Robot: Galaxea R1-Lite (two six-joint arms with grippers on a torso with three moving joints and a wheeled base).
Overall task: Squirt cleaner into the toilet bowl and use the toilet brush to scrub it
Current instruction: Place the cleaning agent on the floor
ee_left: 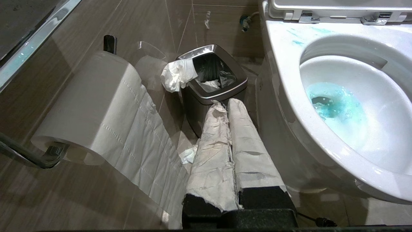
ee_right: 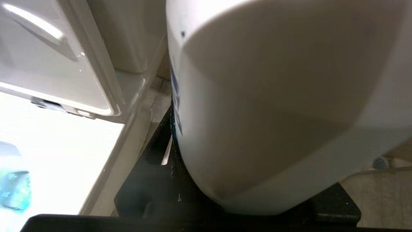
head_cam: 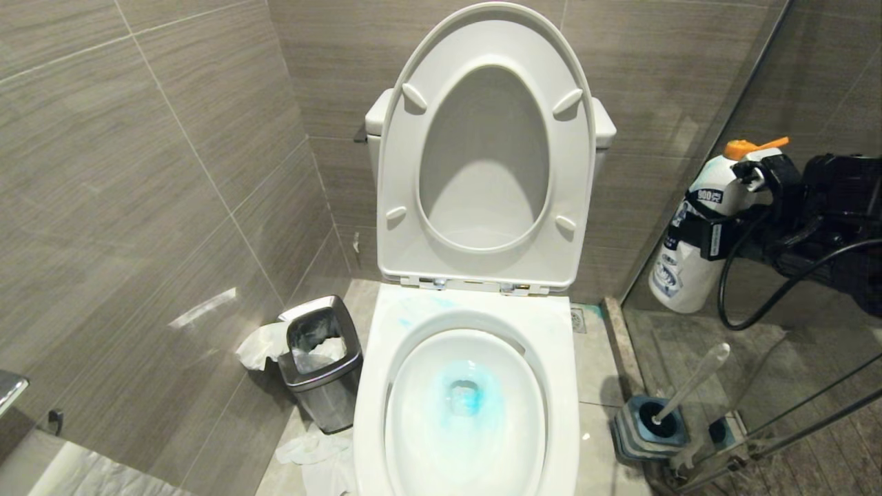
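Note:
The toilet bowl (head_cam: 375, 386) stands in the middle with its seat and lid (head_cam: 482, 158) raised. Turquoise cleaner (head_cam: 465, 396) tints the water at the drain, and thin smears of it (ee_left: 297, 37) lie on the back rim. To the right of the toilet, my right gripper (head_cam: 730, 207) is shut on a white bottle (head_cam: 679, 269) with an orange cap, held roughly upright in the air. The bottle (ee_right: 273, 96) fills the right wrist view. The toilet brush (head_cam: 692, 382) leans in its blue-grey holder (head_cam: 651, 427) on the floor at the right. My left gripper (ee_left: 225, 104), with paper-wrapped fingers, is shut and empty, low beside the bowl.
A small steel bin (head_cam: 324, 372) with tissue hanging out stands left of the toilet, and more tissue (head_cam: 310, 448) lies on the floor. A toilet paper roll (ee_left: 96, 106) hangs on the left wall. A glass partition (head_cam: 792, 386) closes off the right side, behind the brush holder.

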